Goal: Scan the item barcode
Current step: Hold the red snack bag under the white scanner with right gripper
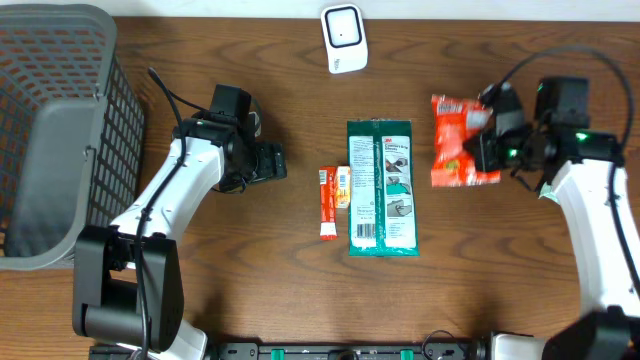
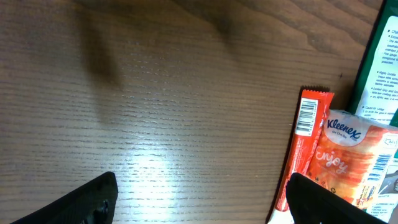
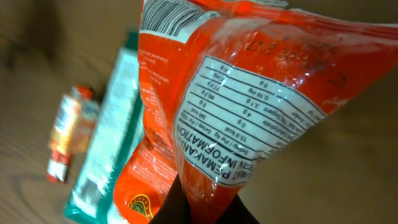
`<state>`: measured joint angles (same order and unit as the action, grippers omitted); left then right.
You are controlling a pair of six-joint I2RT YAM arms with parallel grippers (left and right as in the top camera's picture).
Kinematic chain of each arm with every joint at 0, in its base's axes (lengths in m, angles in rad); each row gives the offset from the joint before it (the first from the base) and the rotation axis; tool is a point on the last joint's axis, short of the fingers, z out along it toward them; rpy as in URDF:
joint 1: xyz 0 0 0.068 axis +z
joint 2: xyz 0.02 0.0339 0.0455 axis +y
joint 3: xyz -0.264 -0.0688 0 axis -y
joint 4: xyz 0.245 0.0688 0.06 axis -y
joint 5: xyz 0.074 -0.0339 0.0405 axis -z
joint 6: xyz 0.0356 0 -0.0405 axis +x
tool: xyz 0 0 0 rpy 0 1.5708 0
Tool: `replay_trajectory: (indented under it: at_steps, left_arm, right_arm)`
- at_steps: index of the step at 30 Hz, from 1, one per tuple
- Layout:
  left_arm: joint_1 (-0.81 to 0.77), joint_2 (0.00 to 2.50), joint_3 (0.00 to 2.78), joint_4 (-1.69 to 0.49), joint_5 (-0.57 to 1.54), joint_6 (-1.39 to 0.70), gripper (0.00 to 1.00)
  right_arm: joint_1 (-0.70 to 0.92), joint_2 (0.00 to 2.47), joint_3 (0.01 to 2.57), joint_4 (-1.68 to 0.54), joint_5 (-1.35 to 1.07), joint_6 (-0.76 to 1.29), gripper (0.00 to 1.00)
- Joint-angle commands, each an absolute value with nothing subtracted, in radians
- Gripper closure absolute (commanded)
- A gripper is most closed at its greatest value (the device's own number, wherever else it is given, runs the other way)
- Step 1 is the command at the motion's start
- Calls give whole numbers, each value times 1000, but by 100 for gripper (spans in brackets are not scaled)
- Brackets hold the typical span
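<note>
Orange snack bag [image 3: 249, 106] right up against the right wrist lens, pinched at its near edge by the right gripper [image 3: 202, 208], jaws clenched hard on the foil. Looks lifted off the table [image 1: 250, 270], with the wood behind it soft and blurry. Hanging to the right of the green pack [image 1: 381, 185], apart from it. Nutrition panel turned to the wrist camera, barcode stripes [image 3: 166, 9] just peeking at the far end. Gripped by the edge, presumably, to keep that code uncovered.

White scanner [image 1: 343, 38] sitting beyond the green pack, slightly to its left. Next call, as a judgement: carry the bag across and turn the striped end toward that unit. Crinkled, glossy film, so likely to flop and throw glare.

Over to the left of the green pack, left gripper [image 1: 270, 160] released, fingers spread wide, low over bare wood, holding nothing. Parked out of the way, it seems.

Just left of the green pack, touching or nearly so: orange stick [image 1: 327, 203] and small tissue pack [image 1: 343, 186], waiting their turn. Far left of the green pack, grey basket [image 1: 120, 110], probably for scanned goods.

Picked, then, but not yet scanned.
</note>
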<state>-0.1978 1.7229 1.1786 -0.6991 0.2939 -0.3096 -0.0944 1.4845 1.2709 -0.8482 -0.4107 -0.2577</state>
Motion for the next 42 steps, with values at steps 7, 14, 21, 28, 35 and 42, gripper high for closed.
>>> replay_trajectory:
  at_steps: [7,14,21,28,35,42]
  left_arm:
    - [-195,1704,1188,-702,302,-297,13]
    - [-195,1704,1188,-702,303,-297,13]
    - [-195,1704,1188,-702,302,-297,13]
    - [-195,1704,1188,-702,302,-297,13]
    - [-195,1704,1188,-701,302,-297,13]
    - [-195,1704,1188,-701,302,-297,13]
  right_arm:
    - [-30,1586,1791,-921,-424,-263,99]
    - [74,1853,2120,-928,-302,-385,99]
    - [325,2077,2120,-713,291,-717,99]
    - [464,2337,2120,-264,848,-1162,99]
    - [507,2535,2120,116,1020,-1570,99]
    - [564,2616,2120,139,1015,-1678,99]
